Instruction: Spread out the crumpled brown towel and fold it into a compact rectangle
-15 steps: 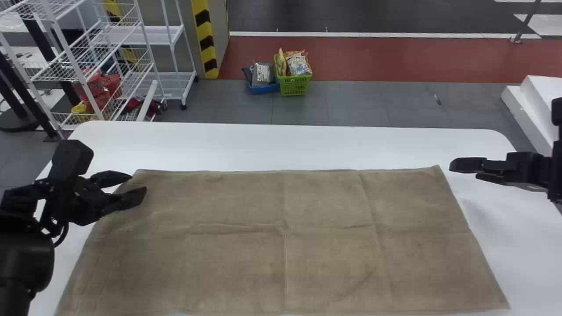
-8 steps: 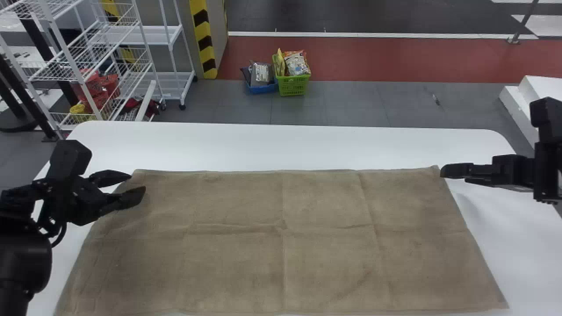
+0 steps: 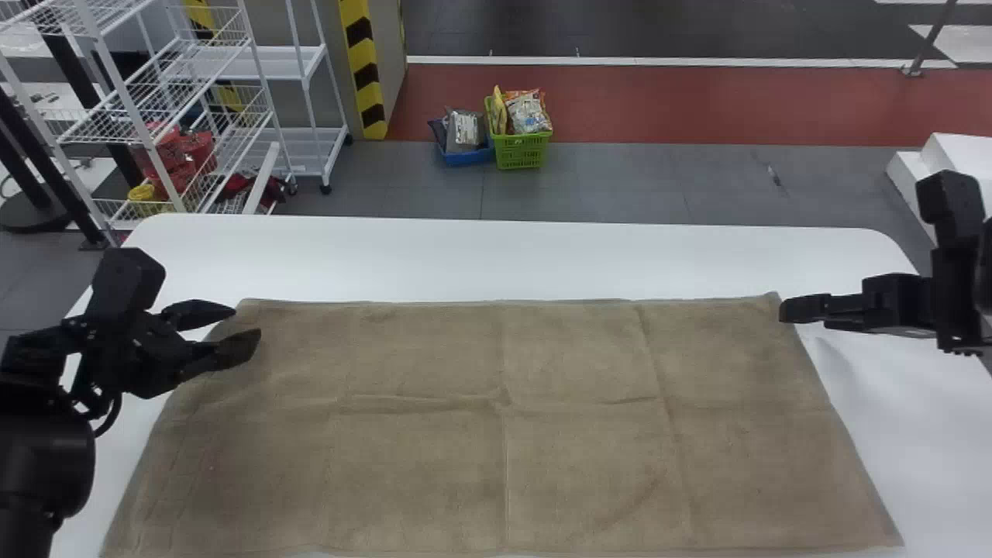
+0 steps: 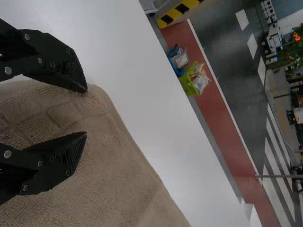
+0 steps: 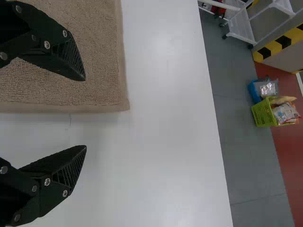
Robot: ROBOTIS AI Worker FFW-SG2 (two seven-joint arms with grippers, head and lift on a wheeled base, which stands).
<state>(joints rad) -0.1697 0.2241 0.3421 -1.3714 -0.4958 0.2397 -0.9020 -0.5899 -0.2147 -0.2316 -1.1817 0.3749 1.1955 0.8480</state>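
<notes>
The brown towel (image 3: 434, 434) lies spread nearly flat on the table, with shallow creases. At its far left corner is my left gripper (image 3: 246, 329), open; in the left wrist view the same gripper (image 4: 86, 112) has its fingers apart over the towel (image 4: 118, 175). My right gripper (image 3: 783, 310) is at the far right corner. The right wrist view shows that gripper (image 5: 85, 112) open, one finger over the towel (image 5: 94, 61) and the other over bare table, the towel's corner between and beyond them.
A white table (image 3: 542, 256) carries the towel, with a bare strip along its far edge. Beyond it on the floor stand a green basket (image 3: 521, 151) and a blue basket (image 3: 467, 157) with packets. White wire shelves (image 3: 167, 116) rise behind the table's left end.
My right gripper has moved down a little at the towel's far right corner. The left gripper and the towel have stayed where they were.
</notes>
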